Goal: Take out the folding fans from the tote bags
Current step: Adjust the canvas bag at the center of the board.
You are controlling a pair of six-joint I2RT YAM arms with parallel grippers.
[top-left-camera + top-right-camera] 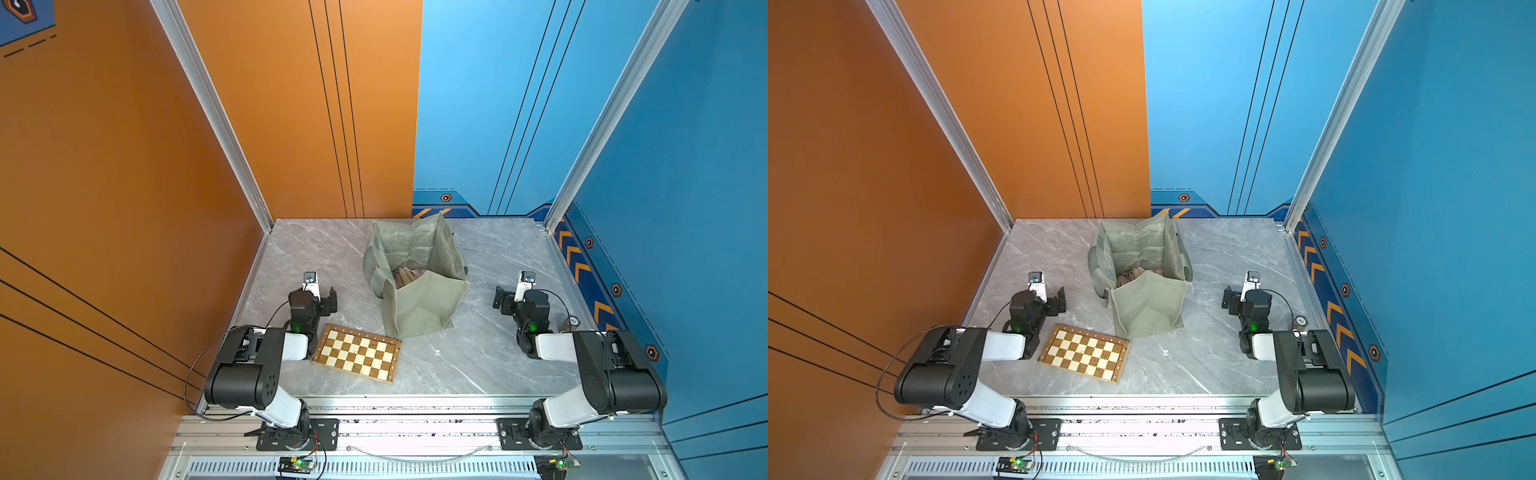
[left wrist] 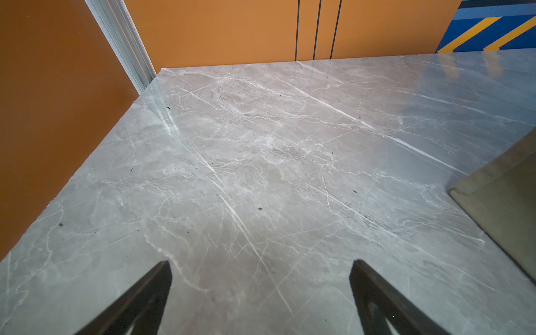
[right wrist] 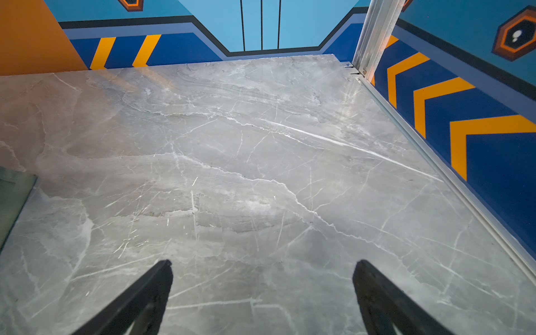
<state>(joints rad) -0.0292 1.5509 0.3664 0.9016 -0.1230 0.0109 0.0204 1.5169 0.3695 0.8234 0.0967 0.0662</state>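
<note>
A: Where are the folding fans?
B: Inside the tote bag, low down. Both top views look through its open mouth onto a bundle of pale and brownish slats, partly hidden behind the near wall

A: Which way do they point?
B: They lie down in the bag and none sticks out above the rim. The slats seem to run slantwise across the bag's floor, but they are too small to tell their ends apart

A: And the bag itself?
B: It is grey-green fabric, standing upright with its mouth up, on the far middle of the marble table between the two arms. A strap handle droops down the outside on either side. Only the fans show inside

A: Anything else on the table?
B: A chessboard lies flat in front of the bag, toward the left arm, with its long side roughly across the table. Its far right corner is just beside the bag's near bottom edge. I cannot tell whether they touch

A: The grippers?
B: The left gripper has its jaws spread wide with only bare marble between them, and the bag's edge shows at the side of its wrist view. The right gripper is equally wide and empty. One sits on each side of the bag, near it but not touching
</note>
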